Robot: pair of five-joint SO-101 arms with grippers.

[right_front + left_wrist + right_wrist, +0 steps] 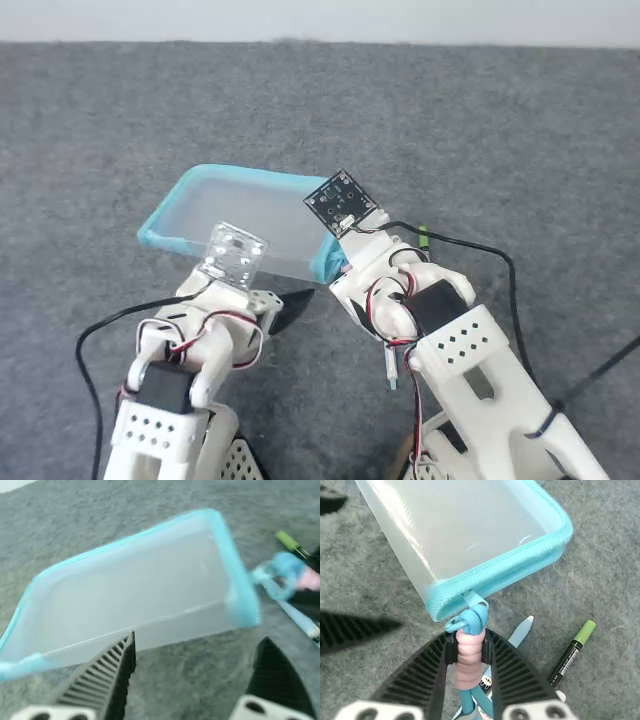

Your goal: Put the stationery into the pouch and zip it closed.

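Right gripper (468, 639): clenched on the pink zip pull (467, 662), which sits lengthwise between my two ribbed fingers. A short turquoise cord loop (469, 620) runs from the pull's far end to one corner of the pouch (470, 535). My fingertips are just beside that corner.

Left gripper (197, 642): released, jaws spread wide, nothing between them. It hovers low over the counter (200, 685), just short of the pouch's near long edge. I see no contact with the pouch.

Light-blue pen (521, 630): lies on the counter just beside my right gripper, its near end sticking out from under the gripper.

Green marker (572, 650): lies on the counter near the pen but apart from it. Both are outside the pouch, off the corner I am holding.

Pouch: translucent and frosted, with a turquoise zip band round the rim. It lies on the counter just ahead of both arms, its long axis slanted across them. In the high view my left gripper is at its near long side and my right gripper at the short end on my right. I cannot tell how far the zip is drawn.

Beyond the pouch, the grey felt-like counter runs on to a pale wall (320, 18).
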